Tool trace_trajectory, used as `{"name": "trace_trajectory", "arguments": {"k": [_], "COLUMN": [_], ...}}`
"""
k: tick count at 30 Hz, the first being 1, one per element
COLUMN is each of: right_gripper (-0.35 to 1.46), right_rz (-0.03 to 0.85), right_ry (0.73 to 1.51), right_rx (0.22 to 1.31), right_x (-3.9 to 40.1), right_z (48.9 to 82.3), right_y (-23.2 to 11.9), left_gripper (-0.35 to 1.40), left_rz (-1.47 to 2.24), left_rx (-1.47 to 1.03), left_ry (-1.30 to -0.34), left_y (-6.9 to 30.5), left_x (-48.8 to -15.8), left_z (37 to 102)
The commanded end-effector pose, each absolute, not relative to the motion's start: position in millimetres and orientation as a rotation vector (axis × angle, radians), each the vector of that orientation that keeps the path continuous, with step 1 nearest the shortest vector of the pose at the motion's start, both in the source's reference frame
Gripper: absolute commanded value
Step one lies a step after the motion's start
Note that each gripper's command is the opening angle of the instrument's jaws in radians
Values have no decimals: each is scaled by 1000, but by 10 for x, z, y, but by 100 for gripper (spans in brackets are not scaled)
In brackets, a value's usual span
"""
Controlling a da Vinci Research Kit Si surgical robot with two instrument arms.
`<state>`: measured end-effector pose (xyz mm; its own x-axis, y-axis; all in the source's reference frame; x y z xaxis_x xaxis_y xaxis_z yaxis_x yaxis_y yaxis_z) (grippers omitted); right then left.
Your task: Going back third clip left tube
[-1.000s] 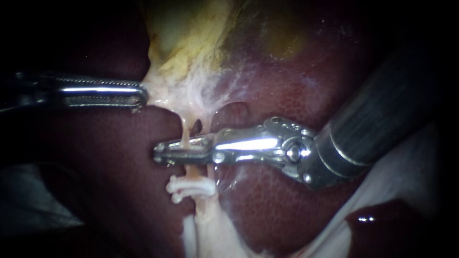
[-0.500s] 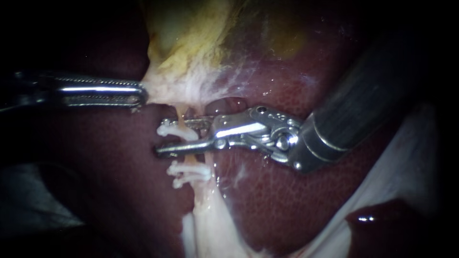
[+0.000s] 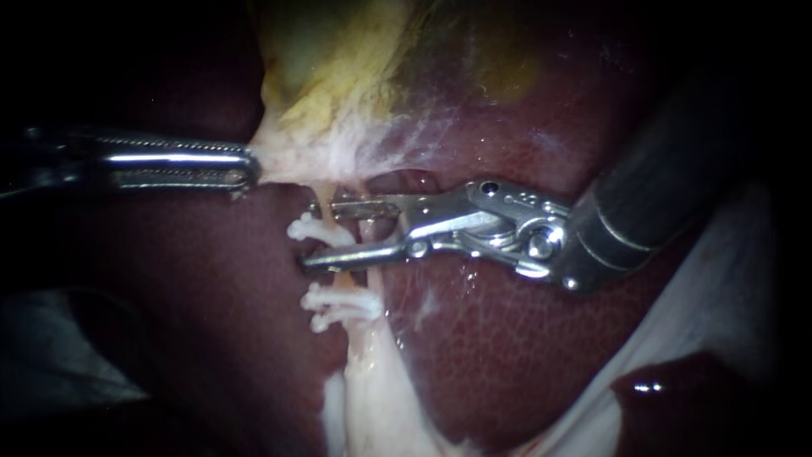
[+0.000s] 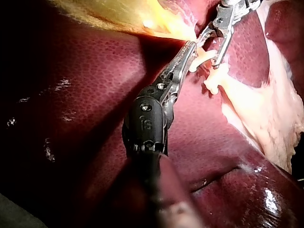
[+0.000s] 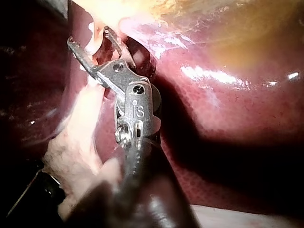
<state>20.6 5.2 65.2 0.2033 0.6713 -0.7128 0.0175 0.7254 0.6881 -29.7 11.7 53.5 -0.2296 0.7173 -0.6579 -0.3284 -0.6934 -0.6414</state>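
White clip (image 3: 315, 230) is sitting on the left tube (image 3: 340, 283); right instrument (image 3: 321, 234), end effector released astride it, is probably needing a clean rightward retreat; left instrument (image 3: 244, 167) clenching gallbladder (image 3: 321, 110).

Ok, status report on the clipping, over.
Left instrument shut on pale tissue. Right instrument open around thin pale tube. Three white clips on it. Nothing blocking.

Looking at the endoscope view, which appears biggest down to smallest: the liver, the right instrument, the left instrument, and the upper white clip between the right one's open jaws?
1. liver
2. right instrument, though nearness to the camera enlarges it
3. left instrument, shut on pale tissue
4. upper white clip
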Motion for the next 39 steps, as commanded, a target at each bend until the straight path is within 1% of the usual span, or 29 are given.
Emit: {"name": "trace_trajectory", "arguments": {"k": [1, 6, 8, 12, 16, 18, 21, 26, 31, 39], "right_gripper": [49, 50, 50, 50, 50, 50, 50, 50, 50, 50], "right_rz": [477, 360, 305, 245, 227, 217, 203, 214, 221, 221], "right_ry": [1294, 1254, 1238, 1216, 1213, 1210, 1186, 1165, 1158, 1158], "right_rx": [636, 577, 535, 469, 437, 438, 455, 427, 417, 418], "right_x": [200, 177, 167, 148, 127, 115, 100, 78, 65, 61], "right_z": [648, 633, 627, 611, 589, 576, 558, 536, 530, 530], "right_y": [50, 45, 41, 33, 33, 35, 36, 40, 47, 47], "left_gripper": [-35, -35, -35, -35, -35, -35, -35, -35, -35, -35], "left_rz": [1978, 1979, 1979, 1979, 1979, 1979, 1979, 1979, 1979, 1979], "left_rx": [-1344, -1345, -1345, -1345, -1345, -1345, -1345, -1345, -1345, -1345], "left_ry": [-490, -490, -490, -490, -491, -491, -491, -491, -491, -488], "left_y": [117, 118, 118, 118, 118, 118, 118, 119, 119, 123], "left_x": [-297, -296, -296, -296, -296, -295, -295, -295, -295, -298], "left_z": [535, 536, 536, 537, 537, 538, 538, 538, 538, 546]}}
